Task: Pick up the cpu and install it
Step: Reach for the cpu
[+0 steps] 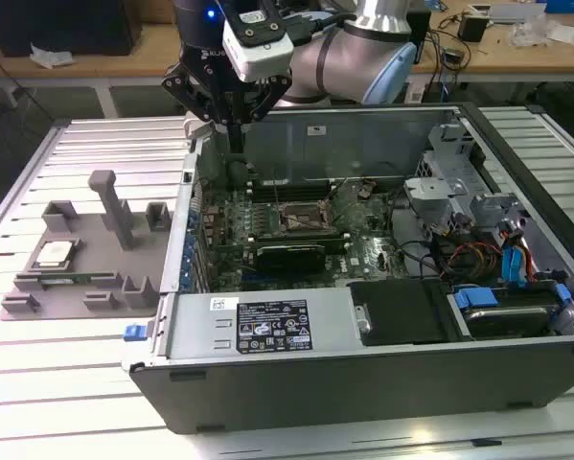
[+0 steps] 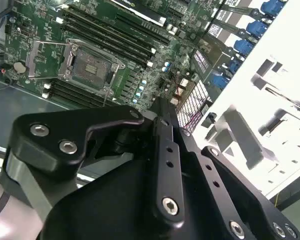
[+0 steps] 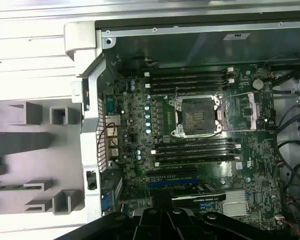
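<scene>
While the silvery square cpu (image 1: 55, 254) lies on a grey tray (image 1: 85, 240), the pincer (image 1: 237, 144) is pressed together.

The cpu (image 1: 54, 254) is silvery-grey with a pale rim, and the holder tray (image 1: 80, 225) under it is matte grey. The counter (image 1: 57, 402) is white, ribbed in long parallel slats. The computer case (image 1: 363, 383) is bare grey metal, and its label (image 1: 267, 326) is black with white print. The motherboard (image 3: 134, 130) is green, dotted with pale blue capacitors (image 3: 148, 115) — its socket (image 3: 197, 115) is black inside a silver frame. The connectors (image 1: 516, 264) are bright blue and the wires (image 1: 469, 251) red, yellow and black. The end effector (image 1: 236, 134) is black — with silver screw heads in the second wrist view.
</scene>
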Action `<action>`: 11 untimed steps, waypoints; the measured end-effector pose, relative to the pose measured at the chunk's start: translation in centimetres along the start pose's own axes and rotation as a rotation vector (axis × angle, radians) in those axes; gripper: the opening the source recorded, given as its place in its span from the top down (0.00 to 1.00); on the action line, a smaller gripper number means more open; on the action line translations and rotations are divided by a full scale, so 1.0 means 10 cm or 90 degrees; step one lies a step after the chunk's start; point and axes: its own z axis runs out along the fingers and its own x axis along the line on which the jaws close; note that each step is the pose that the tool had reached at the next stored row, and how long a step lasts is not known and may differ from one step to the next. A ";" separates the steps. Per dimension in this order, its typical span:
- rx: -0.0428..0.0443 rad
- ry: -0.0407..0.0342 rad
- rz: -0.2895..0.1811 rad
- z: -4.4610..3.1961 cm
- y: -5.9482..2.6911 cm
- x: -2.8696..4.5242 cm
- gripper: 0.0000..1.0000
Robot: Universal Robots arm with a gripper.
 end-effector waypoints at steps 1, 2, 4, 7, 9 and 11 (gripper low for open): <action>0.0000 0.0000 0.000 0.000 0.000 0.000 0.89; 0.0000 0.0000 0.000 0.000 0.000 0.000 0.89; 0.0000 0.0000 0.000 0.000 0.000 0.000 0.89; 0.0000 0.0000 0.000 0.000 0.000 0.001 0.89; 0.0000 0.0000 0.000 -0.001 -0.002 0.033 0.89; 0.0000 -0.0001 0.000 -0.001 -0.004 0.057 0.89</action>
